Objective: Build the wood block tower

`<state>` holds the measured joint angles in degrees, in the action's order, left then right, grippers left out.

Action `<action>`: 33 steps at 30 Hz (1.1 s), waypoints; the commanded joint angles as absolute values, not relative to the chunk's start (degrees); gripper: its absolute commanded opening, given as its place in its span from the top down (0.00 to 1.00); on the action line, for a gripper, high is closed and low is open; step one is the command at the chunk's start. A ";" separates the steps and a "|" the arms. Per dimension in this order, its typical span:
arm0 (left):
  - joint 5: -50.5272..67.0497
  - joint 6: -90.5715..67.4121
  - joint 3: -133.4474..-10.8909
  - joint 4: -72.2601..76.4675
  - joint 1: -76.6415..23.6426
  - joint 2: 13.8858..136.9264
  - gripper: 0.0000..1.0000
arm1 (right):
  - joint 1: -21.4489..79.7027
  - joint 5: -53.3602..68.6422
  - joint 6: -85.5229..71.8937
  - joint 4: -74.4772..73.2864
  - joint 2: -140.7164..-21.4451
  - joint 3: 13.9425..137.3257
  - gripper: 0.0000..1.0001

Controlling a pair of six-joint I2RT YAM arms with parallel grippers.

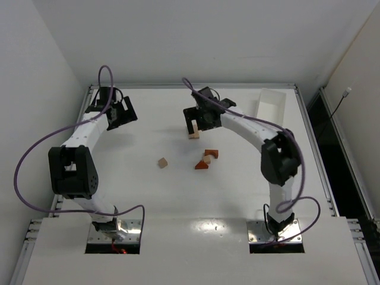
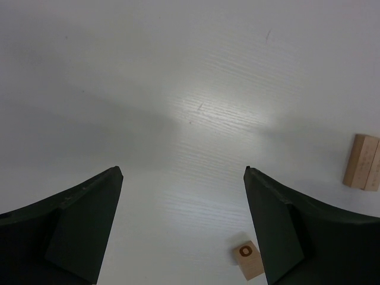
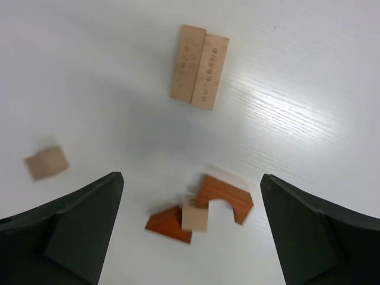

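**Q:** Where does the tower stand?

**A:** It is not yet stacked. Its pieces lie on the table [image 1: 178, 196]. Two tan planks [image 3: 199, 66] lie side by side, touching. Nearer the arms, a red wedge [image 3: 169, 224], a tan cube [image 3: 195, 216] and a red arch [image 3: 225, 199] sit bunched, apparently in contact. A loose block [image 3: 46, 162] lies well apart to the left.

**Q:** And the grippers?

**A:** The right gripper [image 3: 191, 176] hangs over the pieces with its jaws wide and nothing between them. The left gripper [image 2: 183, 169] is likewise wide and empty, over bare table further left.

**Q:** How will the pieces handle?

**A:** They are judged light, rigid and smooth, so they should not crush but may skid on the glossy top if nudged. Flat parallel faces give the best hold:
- a plank across its narrow width, near mid-length;
- the wedge by its two triangular ends, never the slope;
- the arch by its flat sides.

The touching planks leave no gap for a finger between them, and the bunched three crowd one another.

**Q:** What room is there to move?

**A:** There is ample room. Open table surrounds every piece. The tray [image 1: 273, 102] sits at the far right, well apart, and the table's edges are distant. Only the tight cluster calls for a careful descent.
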<state>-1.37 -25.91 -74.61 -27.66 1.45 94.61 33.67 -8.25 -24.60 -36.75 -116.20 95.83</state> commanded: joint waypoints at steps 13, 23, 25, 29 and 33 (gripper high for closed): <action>3.42 -16.88 -70.23 -27.95 -4.65 86.23 0.19 | 31.54 13.80 23.63 -34.28 -81.75 63.22 0.28; 8.36 -10.90 -65.31 -32.34 -12.38 85.69 0.19 | 30.94 10.29 23.64 -30.06 -80.86 60.82 0.30; 6.51 -9.59 -62.77 -32.34 -15.10 85.69 0.19 | 30.94 8.71 23.64 -29.53 -80.86 60.82 0.30; 3.43 -8.53 -60.65 -33.66 -22.30 85.17 0.21 | 29.80 6.07 23.64 -28.92 -80.86 60.82 0.30; 2.11 -7.82 -59.33 -34.19 -25.22 85.17 0.28 | 28.21 5.02 23.64 -28.30 -80.86 60.29 0.31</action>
